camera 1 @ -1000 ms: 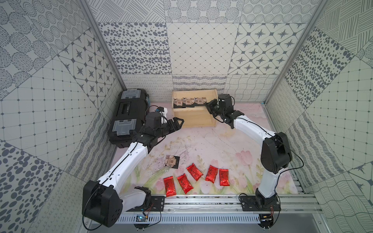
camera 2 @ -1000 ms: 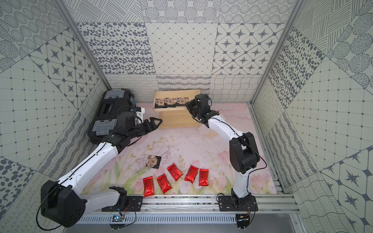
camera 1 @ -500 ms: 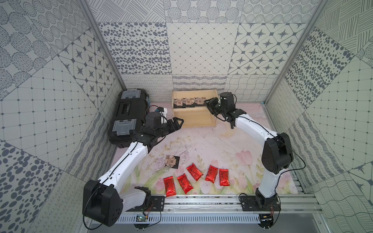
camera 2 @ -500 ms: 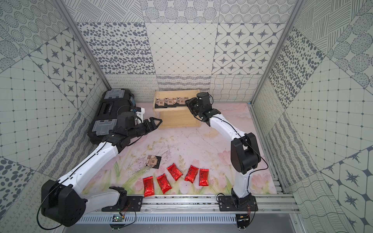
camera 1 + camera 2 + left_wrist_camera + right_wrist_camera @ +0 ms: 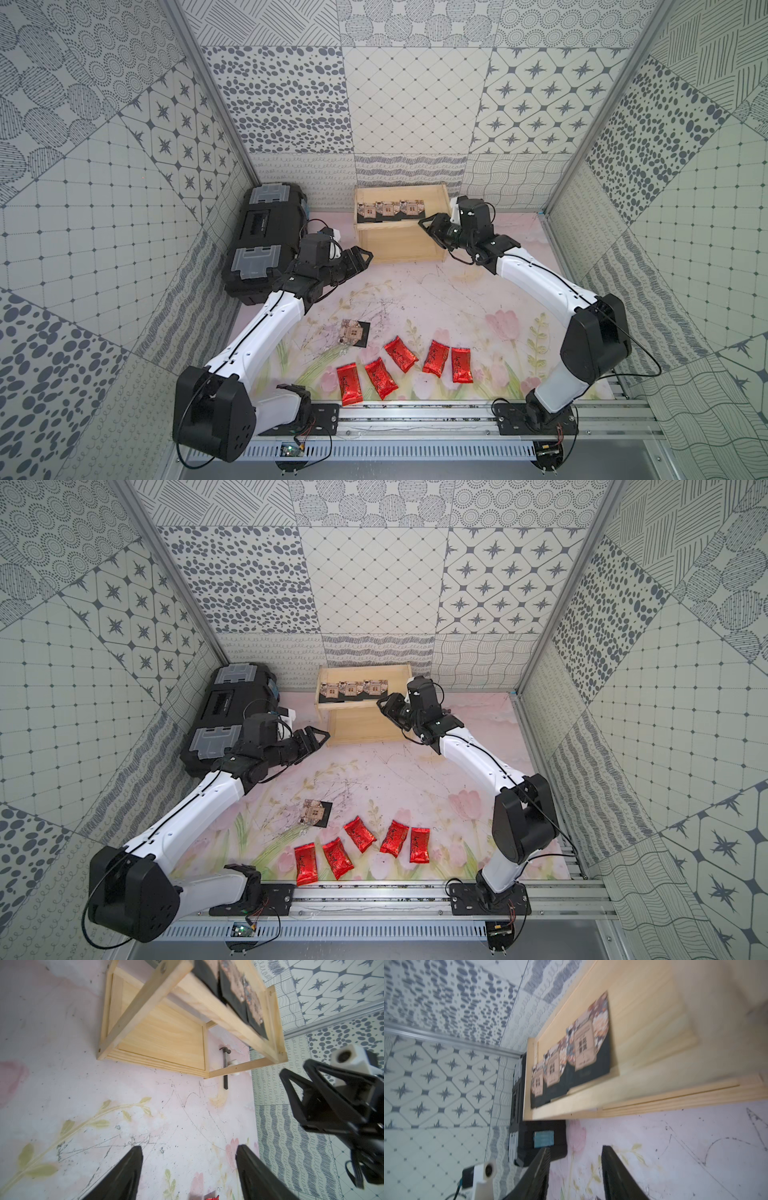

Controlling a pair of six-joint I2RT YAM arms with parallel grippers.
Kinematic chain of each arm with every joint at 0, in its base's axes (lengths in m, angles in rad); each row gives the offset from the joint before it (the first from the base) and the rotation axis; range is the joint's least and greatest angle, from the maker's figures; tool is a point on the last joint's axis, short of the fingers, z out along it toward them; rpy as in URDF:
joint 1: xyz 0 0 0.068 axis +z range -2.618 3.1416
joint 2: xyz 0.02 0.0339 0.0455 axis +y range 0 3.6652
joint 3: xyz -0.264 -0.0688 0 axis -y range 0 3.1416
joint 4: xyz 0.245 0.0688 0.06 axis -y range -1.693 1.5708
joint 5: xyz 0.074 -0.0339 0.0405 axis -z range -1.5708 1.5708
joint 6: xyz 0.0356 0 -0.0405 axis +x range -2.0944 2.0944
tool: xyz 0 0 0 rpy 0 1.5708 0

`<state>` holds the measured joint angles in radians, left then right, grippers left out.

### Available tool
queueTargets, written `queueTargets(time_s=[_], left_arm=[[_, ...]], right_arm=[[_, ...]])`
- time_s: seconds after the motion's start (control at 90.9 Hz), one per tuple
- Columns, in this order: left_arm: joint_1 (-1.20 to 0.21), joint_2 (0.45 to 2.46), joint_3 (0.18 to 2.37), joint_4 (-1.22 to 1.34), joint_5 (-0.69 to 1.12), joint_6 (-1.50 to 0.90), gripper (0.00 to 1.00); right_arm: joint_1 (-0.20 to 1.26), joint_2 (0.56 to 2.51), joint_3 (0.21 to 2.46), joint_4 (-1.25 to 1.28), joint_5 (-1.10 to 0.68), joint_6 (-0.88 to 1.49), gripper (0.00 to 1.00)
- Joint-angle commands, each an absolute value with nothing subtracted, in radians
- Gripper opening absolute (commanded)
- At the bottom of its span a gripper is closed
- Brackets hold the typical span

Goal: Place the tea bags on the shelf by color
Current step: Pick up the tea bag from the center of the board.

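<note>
**Both claws empty by the shelf, six tea bags on the table**

My right claw (image 5: 428,226) hangs with its jaws apart and nothing between them. It is just beside the right end of the shelf (image 5: 399,247), about level with the upper tier. My left claw (image 5: 362,258) also stands apart and empty. It hovers over the table (image 5: 415,299) near the shelf's front left corner and points toward it.

On the upper tier, three black sachets (image 5: 390,208) lie in an overlapping row toward the left end, their beige house pictures facing up. The pale wooden shelf stands at the back of the table against the rear wall. A black toolbox (image 5: 262,241) with grey latches sits to its left, behind my left arm.

My left wrist view shows a small hammer (image 5: 225,1070) lying on the table past the shelf's far leg.

A fourth black sachet (image 5: 353,332) lies flat on the floral table, well apart from both claws. Just beyond it, along the front edge, five red foil pouches (image 5: 400,359) lie in a loose row at slightly different angles, none touching another.
</note>
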<state>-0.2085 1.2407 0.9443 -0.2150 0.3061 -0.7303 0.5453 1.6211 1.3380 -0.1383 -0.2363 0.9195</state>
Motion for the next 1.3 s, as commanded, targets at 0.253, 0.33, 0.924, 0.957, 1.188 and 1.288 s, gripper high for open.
queueTargets(time_s=[0.253,0.33,0.924,0.957,1.188,1.288], left_arm=[[-0.171,1.081,0.616,-0.421,0.26,-0.855,0.72],[-0.171,1.06,0.562,-0.441,0.269,-0.886,0.7],[-0.175,0.997,0.41,-0.492,0.332,-0.944,0.71],[-0.175,1.003,0.408,-0.479,0.331,-0.945,0.71],[-0.174,1.133,0.445,-0.328,0.328,-0.934,0.7],[-0.174,1.208,0.471,-0.276,0.338,-0.918,0.7]], right_arm=[[0.906,1.648,1.089,-0.002,-0.207,0.174,0.51],[0.919,1.711,1.103,0.018,-0.25,0.147,0.51],[0.84,2.031,1.258,0.101,-0.553,0.309,0.52],[0.838,2.035,1.259,0.1,-0.556,0.312,0.52],[0.823,2.049,1.242,0.103,-0.565,0.355,0.51],[0.812,2.052,1.236,0.102,-0.583,0.379,0.51]])
